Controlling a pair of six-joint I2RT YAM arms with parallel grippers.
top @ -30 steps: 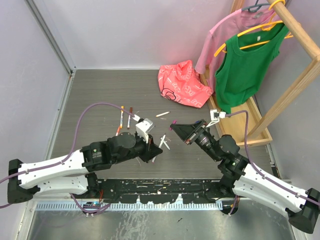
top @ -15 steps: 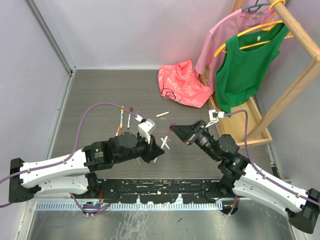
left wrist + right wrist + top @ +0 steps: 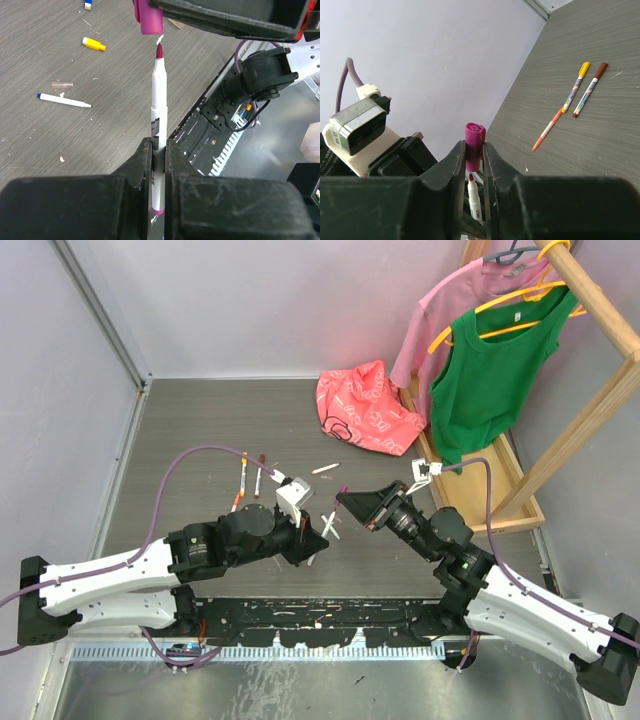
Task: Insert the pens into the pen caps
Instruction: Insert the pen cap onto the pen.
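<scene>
My left gripper is shut on a white pen with a magenta tip, held closer to level than upright above the table. Just above that tip, a small gap away, hangs a purple pen cap. My right gripper is shut on this cap, and the pen's tip shows right under the cap's mouth. From above, the two grippers meet over the table's middle. Loose on the table lie a yellow cap, a blue cap and a blue-tipped pen.
Three capped pens lie side by side on the table: yellow, brown, orange. A red bag sits at the back. A wooden rack with pink and green shirts stands at the right. A white pen lies below the grippers.
My right gripper has carried the purple cap a little to the left, closer to the pen's tip. The left gripper with the pen has shifted only slightly.
</scene>
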